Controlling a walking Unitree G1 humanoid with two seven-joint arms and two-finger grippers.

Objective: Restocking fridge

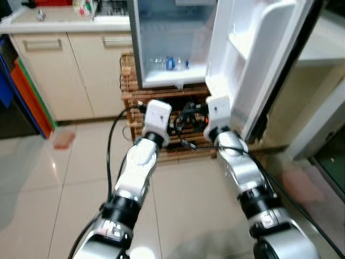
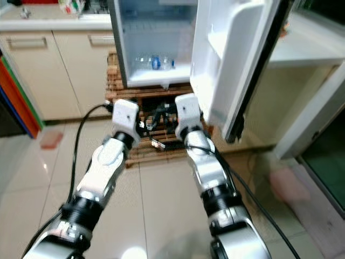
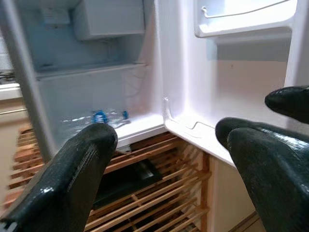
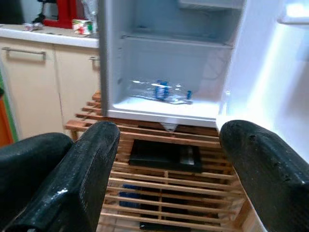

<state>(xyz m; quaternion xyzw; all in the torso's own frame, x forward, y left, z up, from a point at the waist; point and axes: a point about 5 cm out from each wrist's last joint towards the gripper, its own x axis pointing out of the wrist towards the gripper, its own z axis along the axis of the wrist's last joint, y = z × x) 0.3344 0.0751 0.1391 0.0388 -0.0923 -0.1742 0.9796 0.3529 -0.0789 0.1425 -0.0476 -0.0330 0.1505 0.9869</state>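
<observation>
A small white fridge (image 1: 172, 43) stands open on a slatted wooden stand (image 1: 129, 97), its door (image 1: 253, 59) swung out to the right. A clear water bottle with a blue label lies on the fridge floor; the shelf above it is bare. Both silver arms reach forward side by side, low in front of the stand. My left gripper (image 3: 164, 137) is open with nothing between its fingers, pointing at the fridge's lower edge. My right gripper (image 4: 169, 137) is open too and holds nothing, just right of the left one.
Cream cabinets (image 1: 70, 65) and a counter with small items stand left of the fridge. An orange and blue object (image 1: 29, 91) leans at the far left. A black item (image 4: 164, 154) lies inside the stand. A pinkish patch (image 1: 63, 140) marks the tiled floor.
</observation>
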